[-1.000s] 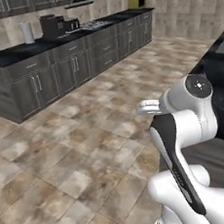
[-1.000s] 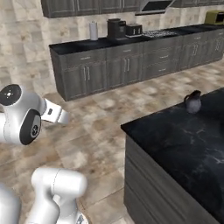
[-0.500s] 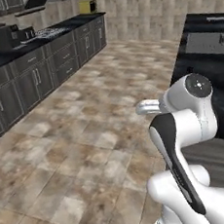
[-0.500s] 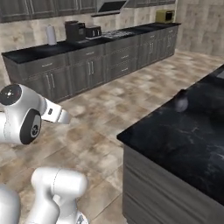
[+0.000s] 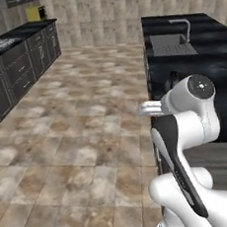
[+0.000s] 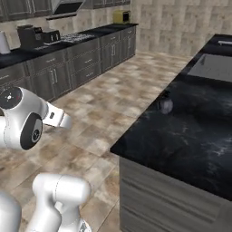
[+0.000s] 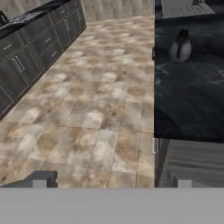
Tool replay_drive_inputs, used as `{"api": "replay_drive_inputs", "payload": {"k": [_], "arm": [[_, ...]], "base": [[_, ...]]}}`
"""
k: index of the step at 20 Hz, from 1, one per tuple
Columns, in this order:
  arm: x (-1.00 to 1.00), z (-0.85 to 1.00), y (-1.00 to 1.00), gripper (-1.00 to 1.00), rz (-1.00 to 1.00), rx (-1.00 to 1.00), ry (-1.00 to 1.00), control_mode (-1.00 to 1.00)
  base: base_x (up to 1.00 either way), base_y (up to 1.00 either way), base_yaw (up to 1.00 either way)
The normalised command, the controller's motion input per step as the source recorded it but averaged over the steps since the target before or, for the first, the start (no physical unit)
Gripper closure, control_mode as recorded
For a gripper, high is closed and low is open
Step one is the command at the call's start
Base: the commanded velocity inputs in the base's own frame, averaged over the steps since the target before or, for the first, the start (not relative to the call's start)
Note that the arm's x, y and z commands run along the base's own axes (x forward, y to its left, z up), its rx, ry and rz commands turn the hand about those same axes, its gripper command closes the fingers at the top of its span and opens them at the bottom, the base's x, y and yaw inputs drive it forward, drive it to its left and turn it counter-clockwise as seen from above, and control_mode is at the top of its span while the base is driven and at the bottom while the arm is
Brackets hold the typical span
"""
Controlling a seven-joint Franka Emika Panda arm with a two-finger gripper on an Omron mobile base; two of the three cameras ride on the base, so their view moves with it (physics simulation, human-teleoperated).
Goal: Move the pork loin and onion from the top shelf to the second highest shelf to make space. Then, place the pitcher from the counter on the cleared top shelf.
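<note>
Gripper (image 7: 111,181) is spread wide and empty, its two dark tips standing far apart at the bottom of the hand view, nothing between them. Pitcher (image 7: 180,47) sits on the counter (image 7: 188,100), ahead of the gripper and off to its right, well apart from it; in the right base view the pitcher (image 6: 165,105) shows as a dark blurred jug near the counter (image 6: 190,136) edge, with the sink (image 6: 213,68) beyond it. Between gripper and pitcher lies tiled floor (image 7: 87,109) and the near counter corner. No fridge, shelf, pork loin or onion can be made out, so whether the two foods are already moved down can't be told. Judging by this, the pitcher step is not done: it stands untouched on the counter, still to be grasped, carried and set on the top shelf.
</note>
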Motion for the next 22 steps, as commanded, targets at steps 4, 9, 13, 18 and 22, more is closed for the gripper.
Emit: {"api": "replay_drive_inputs", "payload": {"k": [4,9,13,18,22], "arm": [[0.0,0.0,0.0,-1.0,0.0,0.0,0.0,1.0],[0.0,0.0,0.0,-1.0,0.0,0.0,0.0,1.0],[0.0,0.0,0.0,-1.0,0.0,0.0,0.0,1.0],[0.0,0.0,0.0,-1.0,0.0,0.0,0.0,1.0],[0.0,0.0,0.0,-1.0,0.0,0.0,0.0,1.0]], "base": [[0.56,0.25,-0.42],[0.45,0.31,-0.39],[0.3,0.39,-0.35],[0.28,0.57,-0.33],[0.43,0.61,-0.35]]}}
